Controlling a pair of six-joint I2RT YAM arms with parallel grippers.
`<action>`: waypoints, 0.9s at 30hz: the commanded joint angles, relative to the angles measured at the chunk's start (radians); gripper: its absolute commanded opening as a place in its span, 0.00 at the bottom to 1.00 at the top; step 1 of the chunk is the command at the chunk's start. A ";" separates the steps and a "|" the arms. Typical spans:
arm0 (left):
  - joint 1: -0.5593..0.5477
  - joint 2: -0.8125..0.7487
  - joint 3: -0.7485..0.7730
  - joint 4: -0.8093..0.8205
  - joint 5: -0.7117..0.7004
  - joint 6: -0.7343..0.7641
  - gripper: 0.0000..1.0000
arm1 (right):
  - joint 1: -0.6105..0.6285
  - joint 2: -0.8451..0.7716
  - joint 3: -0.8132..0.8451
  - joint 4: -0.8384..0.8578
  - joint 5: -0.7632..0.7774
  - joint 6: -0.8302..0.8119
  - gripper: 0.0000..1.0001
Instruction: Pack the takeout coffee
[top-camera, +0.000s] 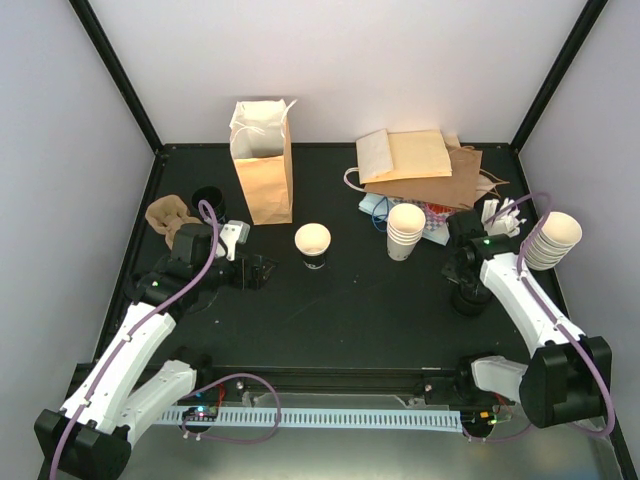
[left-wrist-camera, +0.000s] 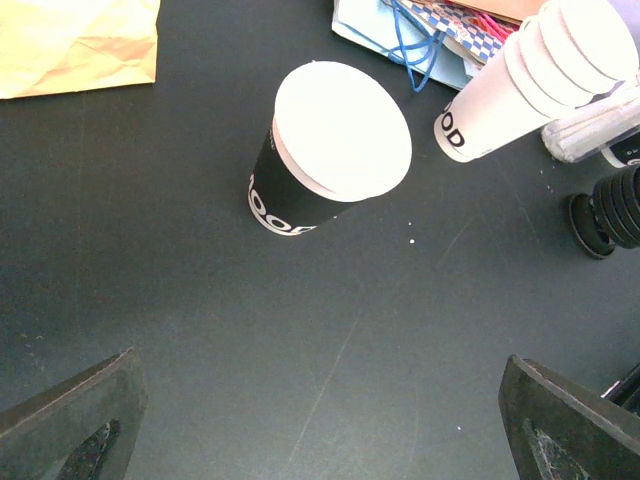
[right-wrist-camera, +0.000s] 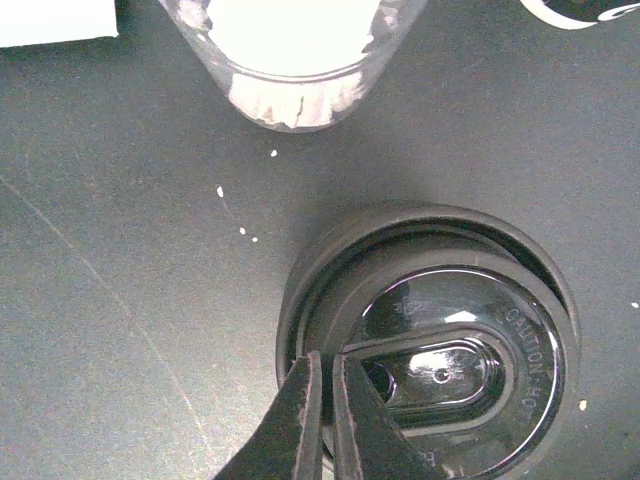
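All but closing the right gripper (right-wrist-camera: 326, 372) on the rim of the top lid (right-wrist-camera: 455, 360), seemingly pinching it for lifting off the stack. Holding the left gripper (left-wrist-camera: 320, 356) wide open and empty, aiming at the coffee cup (left-wrist-camera: 335, 140), likely readying to steady it. Leaving that cup uncapped in the middle of the table (top-camera: 380, 320), near the upright paper bag (top-camera: 265, 165), well apart from the lids. Hiding the actual pinch under the fingers (right-wrist-camera: 300, 420); washing out the cup's mouth, making any contents impossible to judge.

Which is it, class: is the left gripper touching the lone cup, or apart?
Apart. The left wrist view shows bare table between the open left gripper and the lone cup.
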 joint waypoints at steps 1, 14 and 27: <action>0.007 -0.008 0.005 0.014 0.018 0.013 0.99 | 0.005 -0.019 0.016 0.005 0.058 0.000 0.02; 0.007 -0.009 0.001 0.018 0.022 0.012 0.99 | -0.029 0.036 -0.036 0.071 -0.013 0.006 0.04; 0.007 -0.003 0.000 0.026 0.029 0.013 0.99 | -0.029 -0.045 -0.036 0.041 0.003 0.008 0.80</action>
